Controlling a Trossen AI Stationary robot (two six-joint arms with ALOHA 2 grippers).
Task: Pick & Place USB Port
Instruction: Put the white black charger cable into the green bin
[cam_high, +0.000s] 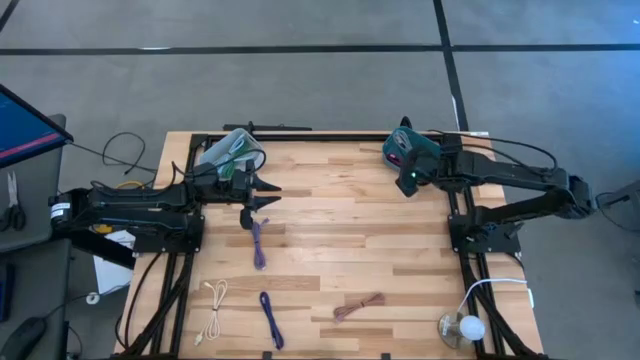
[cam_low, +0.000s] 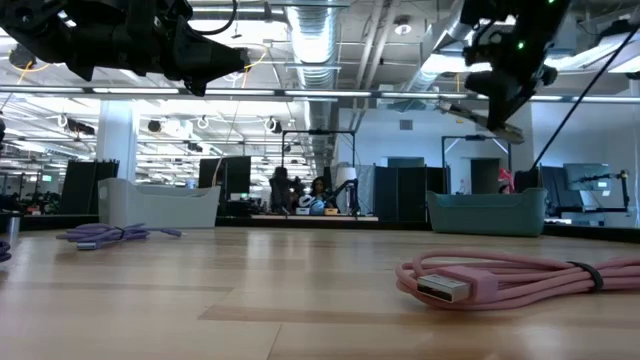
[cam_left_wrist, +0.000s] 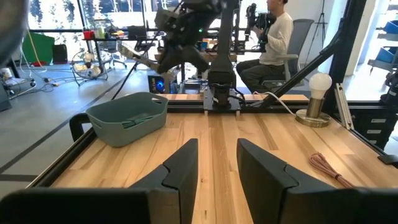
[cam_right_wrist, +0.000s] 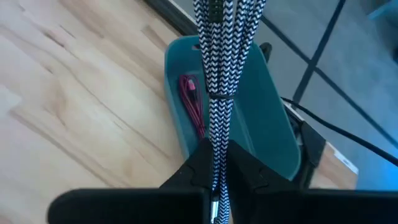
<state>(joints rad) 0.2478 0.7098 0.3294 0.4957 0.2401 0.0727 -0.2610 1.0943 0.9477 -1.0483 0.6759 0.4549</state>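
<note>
My right gripper (cam_right_wrist: 217, 155) is shut on a bundled black-and-white braided USB cable (cam_right_wrist: 221, 68) and hovers above the teal bin (cam_right_wrist: 261, 118) at the table's far right (cam_high: 405, 150). A red cable (cam_right_wrist: 191, 102) lies in that bin. My left gripper (cam_high: 262, 195) stands open in the air at the far left, beside the grey bin (cam_high: 232, 150), with nothing between its fingers (cam_left_wrist: 186, 165). On the table lie a purple cable (cam_high: 258, 243), a white one (cam_high: 212, 310), a blue one (cam_high: 270, 320) and a pink one (cam_high: 357, 307). My right gripper pinches the braided cable bundle near one end (cam_right_wrist: 216, 171) between its two fingers. The fingers slant downward and lie along the bundle, which sticks out past the fingertips. It is lifted clear, above the teal bin.
A bulb on a round base (cam_high: 460, 328) stands at the near right corner. The pink cable's plug (cam_low: 440, 287) lies close to the low camera. Bare wood lies between the two arms in the table's middle. People sit in the room beyond.
</note>
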